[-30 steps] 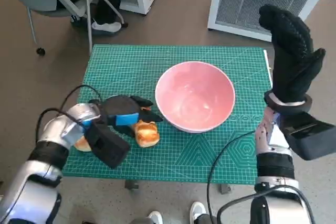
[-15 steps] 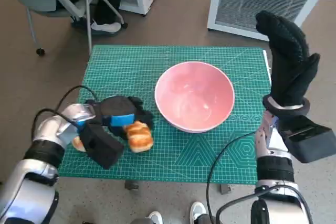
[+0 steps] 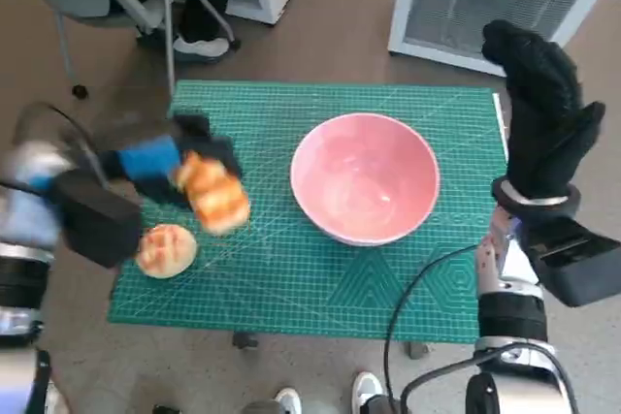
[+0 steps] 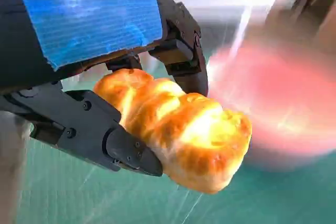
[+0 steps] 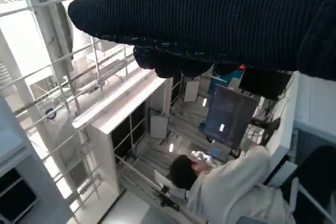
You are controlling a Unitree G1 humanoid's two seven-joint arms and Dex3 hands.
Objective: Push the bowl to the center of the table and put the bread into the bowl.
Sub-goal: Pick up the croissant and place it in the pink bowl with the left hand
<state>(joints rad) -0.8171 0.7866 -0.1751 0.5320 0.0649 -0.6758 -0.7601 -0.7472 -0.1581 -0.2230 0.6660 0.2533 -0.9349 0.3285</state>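
And the bread (image 3: 215,193) is up! Half a second ago it sat low on the green mat beside the left hand; now it rides higher in the left half of the head view, lifted clear of the mat, with the left hand (image 3: 160,164) clamped around it. The whole left arm has swung up and out toward the left edge of the frame, blurred with speed. In the left wrist view the black fingers (image 4: 181,59) pinch the golden loaf from both sides, its free end sticking out past them.

The pink bowl (image 3: 366,177) holds its spot just right of the frame's centre, on the cutting mat (image 3: 291,278), well apart from the loaf. A second, round bun (image 3: 166,250) is now uncovered at the lower left of the mat, below the lifted bread.

Over on the right edge, the gloved right hand (image 3: 543,113) stays raised upright beside the bowl, not touching it, fingers together and holding nothing.

In the right wrist view a person (image 5: 231,182) sits at a screen.
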